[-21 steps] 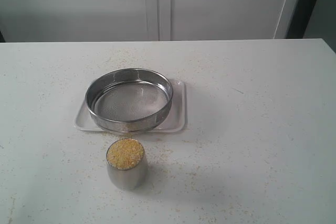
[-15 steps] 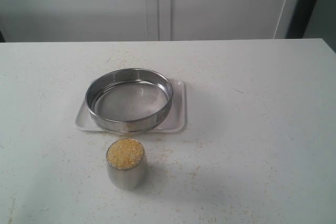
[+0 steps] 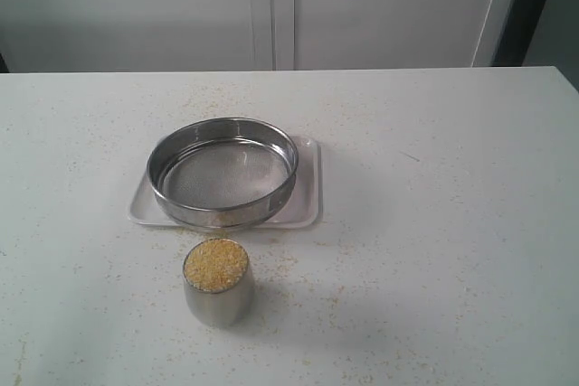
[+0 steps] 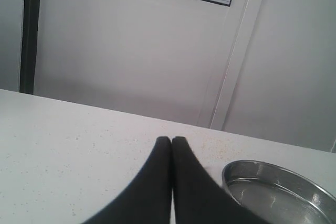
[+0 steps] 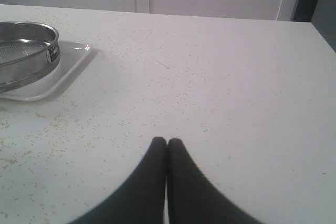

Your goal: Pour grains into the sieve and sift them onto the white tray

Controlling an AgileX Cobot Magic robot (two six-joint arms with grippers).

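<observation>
The round steel sieve (image 3: 223, 172) rests on the white tray (image 3: 306, 210) in the middle of the table, its mesh bare. In front of it stands a small steel cup (image 3: 216, 299) filled to the brim with yellow grains (image 3: 215, 265). Neither arm shows in the exterior view. In the left wrist view my left gripper (image 4: 171, 140) is shut and empty, with the sieve (image 4: 278, 192) off to one side. My right gripper (image 5: 167, 141) is shut and empty over bare table; the sieve (image 5: 26, 51) and tray (image 5: 68, 72) lie well away from it.
Stray yellow granules (image 3: 298, 264) are scattered over the white tabletop around the cup and tray. A pale wall with panel seams (image 3: 282, 6) runs behind the table's far edge.
</observation>
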